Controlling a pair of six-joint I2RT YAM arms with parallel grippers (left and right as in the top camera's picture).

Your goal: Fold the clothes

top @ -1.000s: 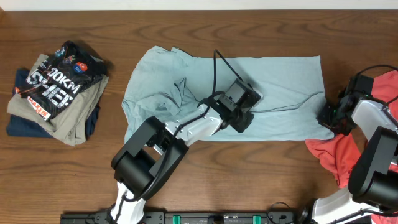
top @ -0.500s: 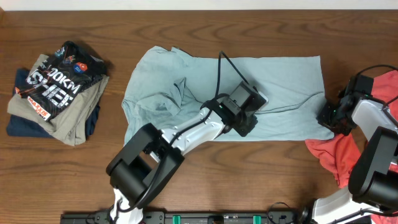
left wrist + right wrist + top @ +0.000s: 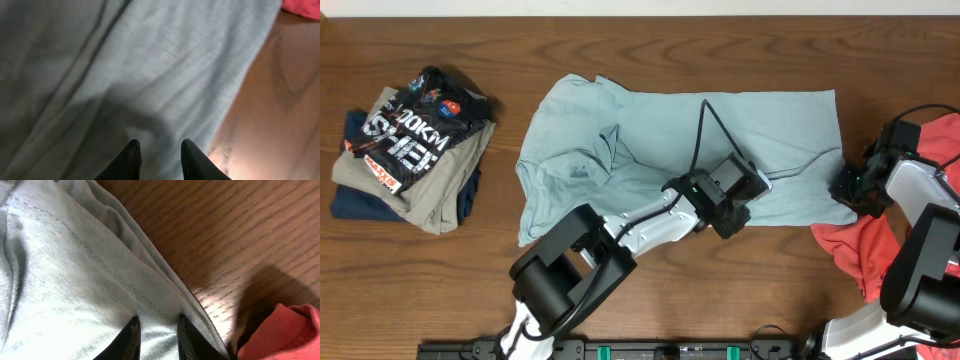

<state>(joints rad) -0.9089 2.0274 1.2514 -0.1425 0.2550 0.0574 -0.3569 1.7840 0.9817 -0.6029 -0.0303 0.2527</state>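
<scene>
T-shirt [image 3: 75, 280] hem within right claw [image 3: 156, 330]

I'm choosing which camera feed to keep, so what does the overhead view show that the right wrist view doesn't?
Only overhead: the whole pale blue-grey soft fabric T-shirt spread out, a stack of folded printed garments at the table's left, and both arms. Only right wrist: the T-shirt's stitched hem up close, with the two dark fingers of the right gripper at it. Both: the T-shirt, the crumpled coral-red fabric garment beside its corner, and the brown wooden table.
</scene>
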